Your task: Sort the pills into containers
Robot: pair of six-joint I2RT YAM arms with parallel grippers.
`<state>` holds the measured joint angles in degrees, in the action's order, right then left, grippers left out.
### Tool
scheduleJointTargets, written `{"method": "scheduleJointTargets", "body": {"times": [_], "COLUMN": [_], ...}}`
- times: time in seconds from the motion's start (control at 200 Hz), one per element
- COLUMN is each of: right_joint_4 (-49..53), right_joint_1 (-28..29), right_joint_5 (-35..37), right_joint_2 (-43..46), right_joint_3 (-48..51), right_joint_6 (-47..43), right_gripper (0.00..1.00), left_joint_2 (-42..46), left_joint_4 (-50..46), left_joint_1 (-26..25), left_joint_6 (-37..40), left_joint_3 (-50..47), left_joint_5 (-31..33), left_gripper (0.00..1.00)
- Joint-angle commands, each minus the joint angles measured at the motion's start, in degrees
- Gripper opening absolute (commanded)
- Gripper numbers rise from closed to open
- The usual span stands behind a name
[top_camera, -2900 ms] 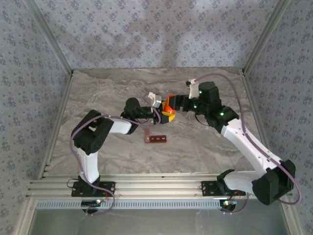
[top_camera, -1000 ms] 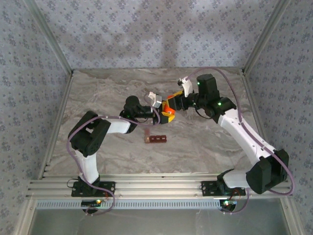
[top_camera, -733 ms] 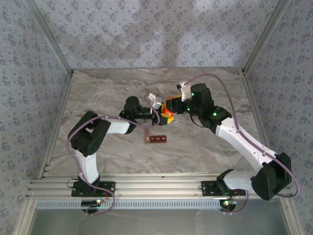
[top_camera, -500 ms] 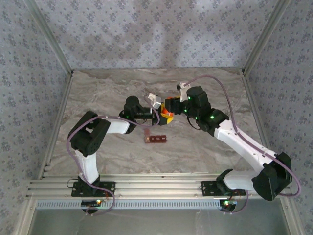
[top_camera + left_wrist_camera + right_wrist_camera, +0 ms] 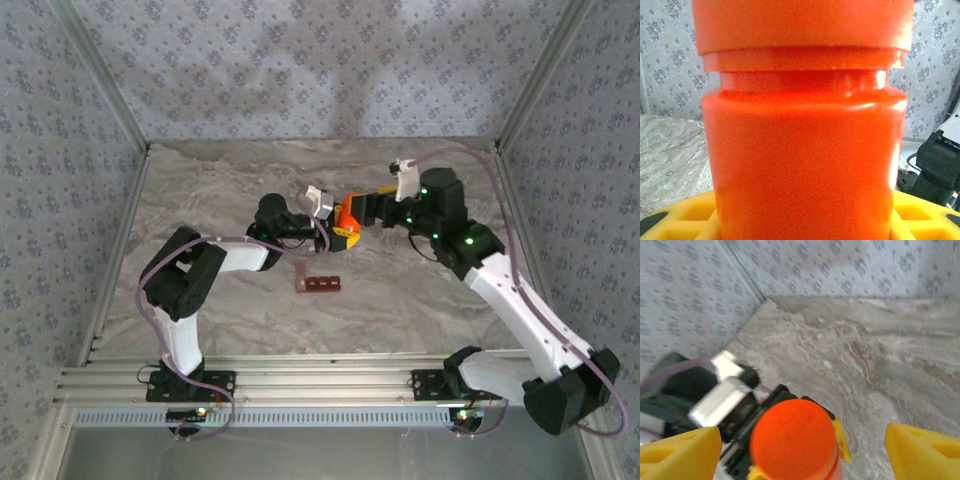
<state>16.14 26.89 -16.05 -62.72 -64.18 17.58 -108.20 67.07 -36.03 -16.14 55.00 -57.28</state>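
**Orange plastic bottle clamped in your left hand, right hand spread wide at its cap**

Orange and glossy, the orange bottle (image 5: 802, 150) is a smooth round cylinder with a rounded shoulder, a narrow neck ring and a wider cap (image 5: 792, 440). The flat top of the cap looks finely stippled. Your left hand (image 5: 338, 225) is closed on the bottle's body, with its yellow waffle-patterned pads (image 5: 685, 217) pressed against the lower sides. From above, the cap end points toward your right arm. You cannot tell whether the bottle's base touches the counter (image 5: 220, 190).

Your right hand (image 5: 366, 208) sits at the cap end with its jaws wide apart and nothing in them. In the right wrist view its blocky yellow fingers (image 5: 680, 452) stand on either side of the cap, clear of it.

The containers (image 5: 318, 285) are a dark red-brown strip of joined square cells lying flat on the counter. They are nearer the arm bases than the bottle, a little to its left and apart from it, and neither hand touches them.

The counter is grey, veined like marble. Walls (image 5: 300, 70) with a small floral print enclose it beyond the bottle and to both sides. A purple cable (image 5: 470, 160) arcs over the right arm, just right of the bottle.
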Motion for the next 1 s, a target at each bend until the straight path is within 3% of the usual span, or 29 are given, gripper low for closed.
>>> {"method": "scheduleJointTargets", "body": {"times": [0.0,0.135,0.36,0.675,0.86,0.994], "right_joint_4": [1.10,0.49,6.07,7.23,8.67,8.91], "right_joint_1": [-3.71,-8.07,-7.79,-5.41,-3.86,-3.35], "right_joint_5": [-9.82,-17.24,-22.59,-21.05,-16.70,-15.13], "right_joint_2": [1.64,-1.37,-7.64,-10.83,-11.80,-11.96], "right_joint_3": [-1.57,-2.72,-8.23,-9.83,-9.70,-9.46], "right_joint_6": [-4.81,-9.64,-16.82,-17.65,-18.96,-19.25], "right_gripper": [0.86,0.83,0.80,0.78,0.75,0.67], "left_joint_2": [0.36,0.19,-0.03,0.10,0.27,0.32], "left_joint_4": [2.74,2.06,1.70,1.58,1.62,1.60], "left_joint_1": [-0.20,-0.19,-0.47,-0.47,-0.45,-0.48], "left_joint_6": [-0.45,-0.38,-0.38,-0.29,-0.34,-0.29], "left_joint_3": [1.25,1.61,2.02,2.04,1.95,1.88], "left_joint_5": [-0.99,-1.59,-2.09,-2.35,-2.36,-2.33], "left_gripper": [0.00,0.00,0.00,0.00,0.00,0.00]}}
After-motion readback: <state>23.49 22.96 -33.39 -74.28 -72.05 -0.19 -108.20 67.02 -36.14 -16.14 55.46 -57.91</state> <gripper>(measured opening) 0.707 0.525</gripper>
